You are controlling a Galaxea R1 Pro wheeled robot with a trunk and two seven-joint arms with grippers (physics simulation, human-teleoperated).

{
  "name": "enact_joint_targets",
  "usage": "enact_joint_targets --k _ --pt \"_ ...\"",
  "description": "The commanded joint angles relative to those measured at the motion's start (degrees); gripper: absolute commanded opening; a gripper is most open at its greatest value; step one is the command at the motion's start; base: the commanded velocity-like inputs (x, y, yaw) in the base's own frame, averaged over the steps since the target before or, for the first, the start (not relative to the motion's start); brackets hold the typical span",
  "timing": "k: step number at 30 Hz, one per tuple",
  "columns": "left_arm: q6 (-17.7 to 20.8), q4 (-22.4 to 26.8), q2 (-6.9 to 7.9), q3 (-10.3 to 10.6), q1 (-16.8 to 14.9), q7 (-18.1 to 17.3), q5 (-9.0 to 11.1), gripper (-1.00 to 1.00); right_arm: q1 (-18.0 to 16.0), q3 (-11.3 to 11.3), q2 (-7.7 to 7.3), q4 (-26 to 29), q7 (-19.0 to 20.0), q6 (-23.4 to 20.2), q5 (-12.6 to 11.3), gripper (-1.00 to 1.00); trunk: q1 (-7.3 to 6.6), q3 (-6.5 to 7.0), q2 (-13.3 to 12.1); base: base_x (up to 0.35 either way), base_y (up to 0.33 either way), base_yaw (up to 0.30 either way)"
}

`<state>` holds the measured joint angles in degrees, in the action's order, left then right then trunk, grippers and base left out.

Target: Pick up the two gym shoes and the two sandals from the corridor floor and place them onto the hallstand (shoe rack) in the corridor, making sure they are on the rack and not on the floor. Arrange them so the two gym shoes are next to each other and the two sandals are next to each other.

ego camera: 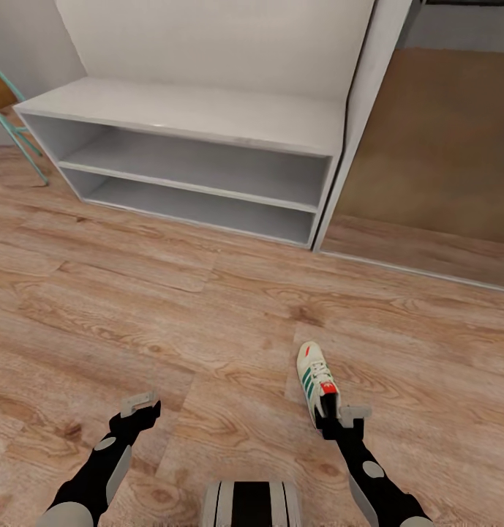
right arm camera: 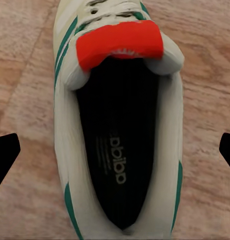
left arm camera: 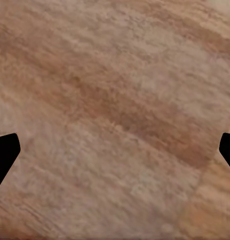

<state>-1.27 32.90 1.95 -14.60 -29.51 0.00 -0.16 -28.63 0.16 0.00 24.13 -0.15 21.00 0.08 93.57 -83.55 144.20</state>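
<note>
One gym shoe (ego camera: 312,372), cream-white with green stripes and a red tongue tab, lies on the corridor floor (ego camera: 171,329), toe pointing toward the hallstand (ego camera: 193,117). My right gripper (ego camera: 340,414) hovers open over its heel. In the right wrist view the gym shoe (right arm camera: 120,150) and its dark opening lie between the widely spread fingertips (right arm camera: 4,157). Further left, my left gripper (ego camera: 140,404) is open over bare wood planks (left arm camera: 115,120), holding nothing. The hallstand is pale grey-white, with a long bench top and two low shelves, all bare.
A white slanted side panel (ego camera: 358,110) borders the hallstand on the right, with a brown surface (ego camera: 442,146) beyond it. Thin teal legs (ego camera: 17,124) stand at the far left. Open wood floor stretches between me and the hallstand.
</note>
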Motion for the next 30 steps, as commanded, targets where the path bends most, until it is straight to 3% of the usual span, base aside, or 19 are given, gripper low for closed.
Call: enact_joint_targets --k 1,16,25,30 --pt "-0.13 -0.03 -0.01 -0.08 -0.03 0.0 -0.02 1.0 -0.03 0.02 0.0 -0.04 -0.02 0.2 0.01 1.0 0.01 -0.36 0.03 0.0 0.0 0.0" --pt "-0.13 -0.02 0.01 -0.08 -0.03 0.0 -0.02 1.0 -0.03 0.02 0.0 -0.04 -0.03 0.18 0.0 1.0 0.04 -1.51 0.04 0.0 0.0 0.0" --pt "-0.13 -0.02 0.07 -0.08 -0.03 0.0 -0.02 1.0 -0.03 0.0 0.0 -0.12 -0.03 0.19 0.0 1.0 0.27 -3.6 0.16 0.0 0.0 0.0" --pt "-0.13 -0.01 0.07 -0.08 -0.03 0.0 -0.02 1.0 -0.03 -0.01 -0.05 -0.13 -0.03 0.18 0.0 1.0 0.27 -3.93 0.16 0.0 0.0 0.0"
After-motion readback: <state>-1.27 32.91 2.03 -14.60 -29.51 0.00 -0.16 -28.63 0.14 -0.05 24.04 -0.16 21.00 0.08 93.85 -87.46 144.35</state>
